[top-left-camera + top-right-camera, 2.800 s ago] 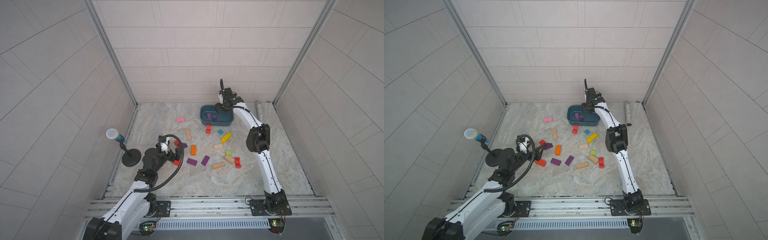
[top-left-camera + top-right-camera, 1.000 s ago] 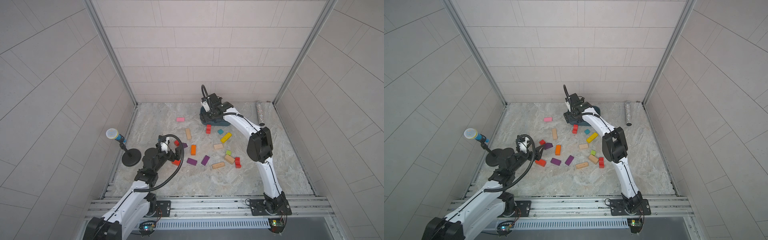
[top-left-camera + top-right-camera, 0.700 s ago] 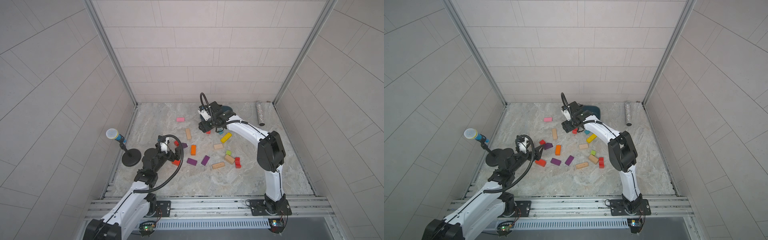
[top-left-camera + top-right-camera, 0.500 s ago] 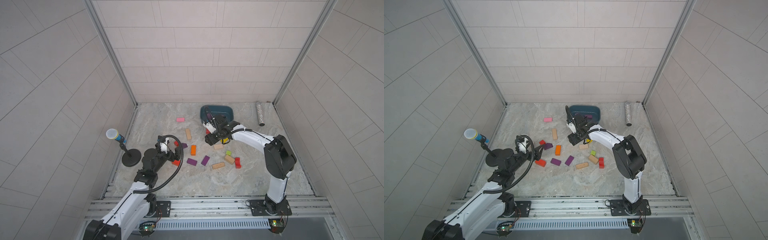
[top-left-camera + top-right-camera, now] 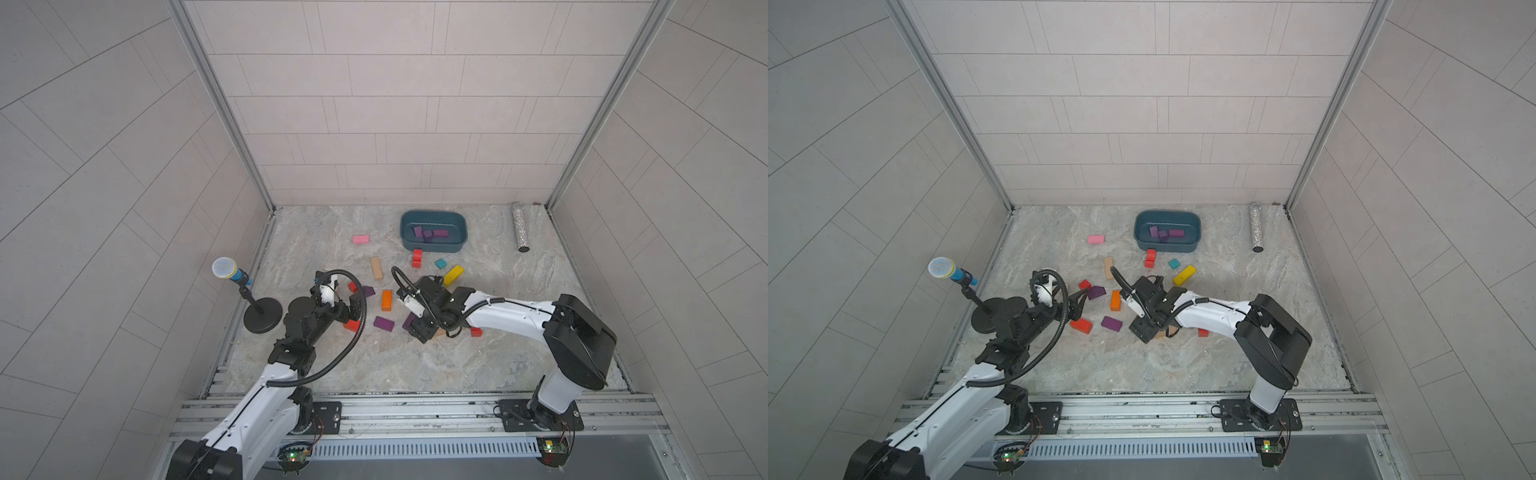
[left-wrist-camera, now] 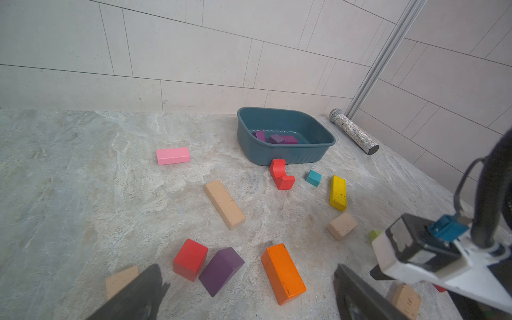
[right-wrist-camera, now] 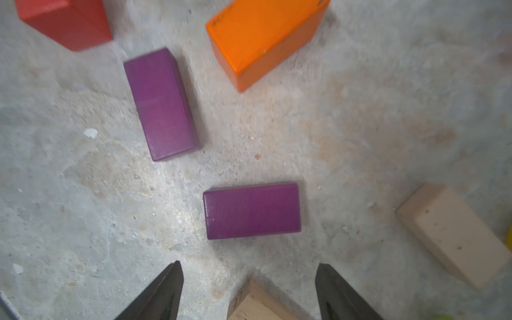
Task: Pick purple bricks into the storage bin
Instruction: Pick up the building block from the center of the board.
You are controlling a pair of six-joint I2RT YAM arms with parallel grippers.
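From above, the right arm (image 5: 511, 312) hides most of a purple brick (image 5: 408, 321). The right gripper (image 7: 249, 264) and left gripper (image 6: 246, 267) have jaws apart, holding nothing.

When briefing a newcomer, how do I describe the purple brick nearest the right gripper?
From the storage bin at the back, come forward past the orange brick to the right gripper. The purple brick lies just ahead of its open jaws, broadside; the other purple brick sits farther off, roughly end-on.
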